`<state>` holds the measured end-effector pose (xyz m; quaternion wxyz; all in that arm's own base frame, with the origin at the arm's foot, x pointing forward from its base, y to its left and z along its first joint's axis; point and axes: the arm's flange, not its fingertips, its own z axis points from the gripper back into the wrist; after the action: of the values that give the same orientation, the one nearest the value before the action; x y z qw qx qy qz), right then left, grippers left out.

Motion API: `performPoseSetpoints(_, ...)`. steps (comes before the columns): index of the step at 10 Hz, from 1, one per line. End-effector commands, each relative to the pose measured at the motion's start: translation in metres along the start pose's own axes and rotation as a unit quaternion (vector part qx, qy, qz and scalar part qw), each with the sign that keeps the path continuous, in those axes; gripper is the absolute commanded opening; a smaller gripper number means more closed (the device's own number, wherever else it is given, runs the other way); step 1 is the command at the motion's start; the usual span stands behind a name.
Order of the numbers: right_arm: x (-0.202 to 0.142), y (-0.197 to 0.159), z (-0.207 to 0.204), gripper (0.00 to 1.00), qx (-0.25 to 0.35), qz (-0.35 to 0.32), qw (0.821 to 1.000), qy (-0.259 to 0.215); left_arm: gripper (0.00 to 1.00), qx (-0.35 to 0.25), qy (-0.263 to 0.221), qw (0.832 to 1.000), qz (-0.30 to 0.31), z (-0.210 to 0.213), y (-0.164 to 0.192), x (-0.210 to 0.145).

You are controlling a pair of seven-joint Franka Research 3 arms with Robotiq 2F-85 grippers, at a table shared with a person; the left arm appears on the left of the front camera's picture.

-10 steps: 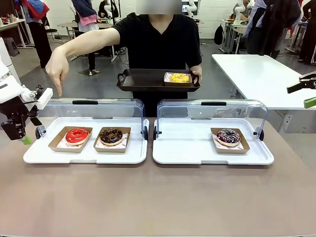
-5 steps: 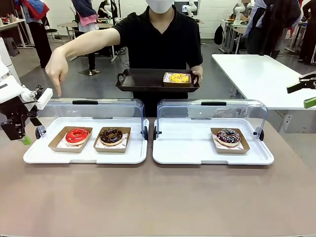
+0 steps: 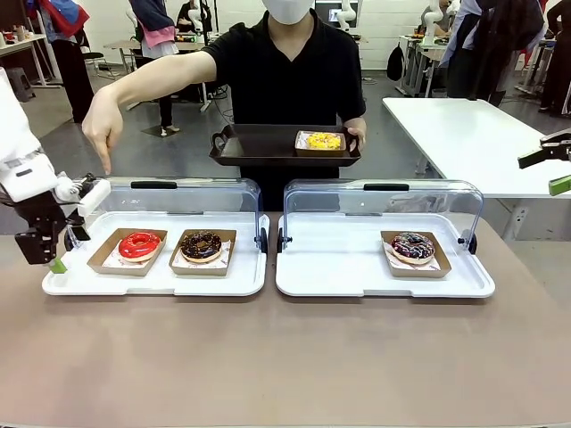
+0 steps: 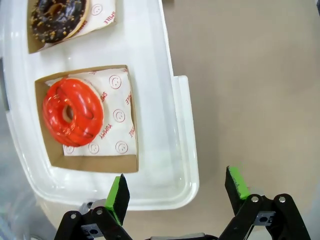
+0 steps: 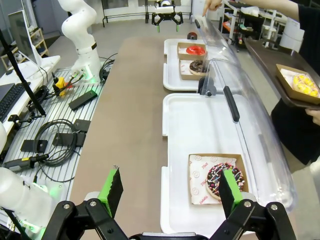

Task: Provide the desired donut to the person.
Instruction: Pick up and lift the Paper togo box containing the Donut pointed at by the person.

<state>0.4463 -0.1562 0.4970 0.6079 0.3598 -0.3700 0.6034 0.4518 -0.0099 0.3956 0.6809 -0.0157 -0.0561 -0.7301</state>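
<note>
Brown tabletop (image 3: 285,357) carried two white trays, each with a clear lid raised. On the left tray (image 3: 152,283) sat the red donut (image 3: 139,244), one chocolate donut (image 3: 201,243) at its three o'clock. At its eleven o'clock the person (image 3: 285,71) pointed one hand (image 3: 103,125) downward. At its nine o'clock hovered the left gripper (image 4: 178,189), jaws apart, empty. The right tray (image 3: 357,283) held one sprinkled donut (image 3: 412,245); a fourth, the yellow donut (image 3: 323,140), rode the person's black tray (image 3: 259,147). Far at three o'clock, the right gripper (image 5: 171,186) hung spread, empty.

Person (image 3: 285,71) points, seemingly at red donut (image 3: 139,244)
</note>
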Motion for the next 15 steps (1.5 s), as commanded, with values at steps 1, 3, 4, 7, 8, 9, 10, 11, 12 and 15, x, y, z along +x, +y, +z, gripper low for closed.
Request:
performPoseSetpoints(1,-0.002,0.001,-0.001,1.00,0.004,-0.001,1.000,-0.004,1.00,0.001,0.011,1.000,-0.026,-0.014,0.017,-0.001)
performPoseSetpoints(3,-0.002,0.001,-0.001,1.00,0.004,-0.001,1.000,-0.004,1.00,-0.004,0.018,1.000,-0.020,-0.033,0.028,0.004)
performPoseSetpoints(4,-0.002,0.001,-0.001,1.00,0.004,-0.001,1.000,-0.004,1.00,-0.003,0.026,0.999,-0.022,-0.040,0.028,0.007)
performPoseSetpoints(7,-0.002,0.001,-0.001,1.00,0.004,-0.001,1.000,-0.004,1.00,-0.004,0.033,0.999,-0.025,-0.049,0.034,0.008)
performPoseSetpoints(8,-0.002,0.001,-0.001,1.00,0.004,-0.001,1.000,-0.004,1.00,0.003,0.031,0.999,-0.033,-0.053,0.037,0.007)
performPoseSetpoints(9,-0.002,0.001,-0.001,1.00,0.004,-0.001,1.000,-0.004,1.00,0.001,0.031,0.999,-0.033,-0.057,0.038,0.007)
performPoseSetpoints(10,-0.002,0.001,-0.001,1.00,0.004,-0.001,1.000,-0.004,1.00,-0.002,0.031,0.999,-0.035,-0.060,0.042,0.006)
performPoseSetpoints(11,-0.002,0.001,-0.001,1.00,0.004,-0.001,1.000,-0.004,1.00,-0.001,0.028,0.999,-0.036,-0.062,0.045,0.006)
performPoseSetpoints(12,-0.002,0.001,-0.001,1.00,0.004,-0.001,1.000,-0.004,1.00,0.000,0.025,0.999,-0.034,-0.065,0.047,0.004)
performPoseSetpoints(15,-0.002,0.001,-0.001,1.00,0.004,-0.001,1.000,-0.004,1.00,0.002,0.026,0.999,-0.031,-0.069,0.054,0.000)
